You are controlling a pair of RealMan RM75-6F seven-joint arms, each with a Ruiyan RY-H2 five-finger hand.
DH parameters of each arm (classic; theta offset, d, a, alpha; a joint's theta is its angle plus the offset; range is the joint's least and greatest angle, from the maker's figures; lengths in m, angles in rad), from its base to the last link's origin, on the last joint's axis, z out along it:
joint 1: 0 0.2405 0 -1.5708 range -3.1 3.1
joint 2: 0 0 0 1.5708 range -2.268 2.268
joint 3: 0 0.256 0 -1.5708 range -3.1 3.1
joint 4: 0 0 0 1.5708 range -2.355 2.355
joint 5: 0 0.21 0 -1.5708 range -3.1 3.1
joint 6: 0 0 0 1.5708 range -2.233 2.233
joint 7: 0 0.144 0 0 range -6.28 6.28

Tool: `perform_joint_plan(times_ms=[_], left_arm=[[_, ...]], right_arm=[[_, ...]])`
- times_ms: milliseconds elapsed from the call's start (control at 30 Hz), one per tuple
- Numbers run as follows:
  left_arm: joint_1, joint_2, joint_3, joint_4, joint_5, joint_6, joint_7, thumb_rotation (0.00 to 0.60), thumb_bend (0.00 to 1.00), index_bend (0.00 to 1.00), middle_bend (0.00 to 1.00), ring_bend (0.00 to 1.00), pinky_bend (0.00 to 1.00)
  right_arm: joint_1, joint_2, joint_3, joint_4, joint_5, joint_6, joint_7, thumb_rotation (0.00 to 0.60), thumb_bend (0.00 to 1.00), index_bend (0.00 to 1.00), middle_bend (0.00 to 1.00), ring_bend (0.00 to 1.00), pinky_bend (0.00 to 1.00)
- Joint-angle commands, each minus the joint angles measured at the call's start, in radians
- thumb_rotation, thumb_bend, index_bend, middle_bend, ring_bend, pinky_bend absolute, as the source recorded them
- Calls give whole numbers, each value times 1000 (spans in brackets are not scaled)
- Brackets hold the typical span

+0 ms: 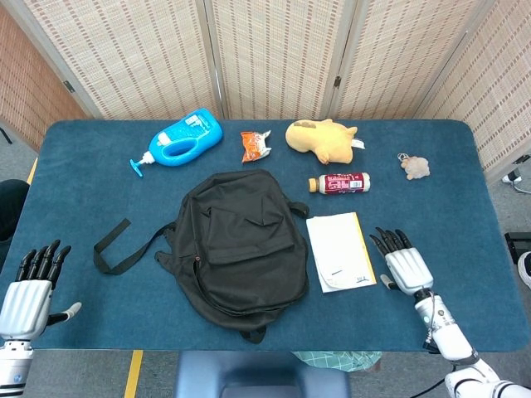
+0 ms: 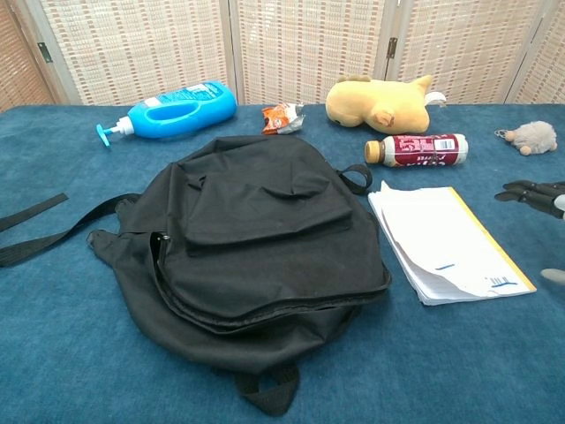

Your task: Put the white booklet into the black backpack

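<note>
On the blue table (image 1: 83,191), the white booklet (image 1: 340,251) lies flat just right of the black backpack (image 1: 241,245), which looks partly unzipped. Thin stacked pages could fan or slide if scooped from one edge. Right hand (image 1: 404,267), beside it, is empty with fingers spread; left hand (image 1: 29,286) likewise, well apart.

Chest view chops the right hand (image 2: 538,196) off at 3 o'clock (just dark fingertips poke in), and the backpack strap (image 2: 35,231) runs out at 9 o'clock.
</note>
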Motion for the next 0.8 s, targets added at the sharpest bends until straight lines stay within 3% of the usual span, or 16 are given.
perform_joint_plan(times_ms=[33, 367, 800], left_arm=[[0, 1, -2, 1, -4, -2, -3, 600, 122, 35, 41, 61, 0], [1, -2, -1, 7, -8, -4, -6, 600, 122, 34, 41, 62, 0], [3, -9, 0, 22, -14, -6, -14, 600, 122, 34, 41, 61, 0]], right_arm=[[6, -6, -2, 4, 1, -7, -2, 600, 335, 0, 14, 28, 0], [28, -27, -22, 0, -17, -20, -29, 600, 335, 0, 10, 22, 0], [64, -35, -55, -106, -96, 5, -68, 600, 335, 0, 10, 20, 0]])
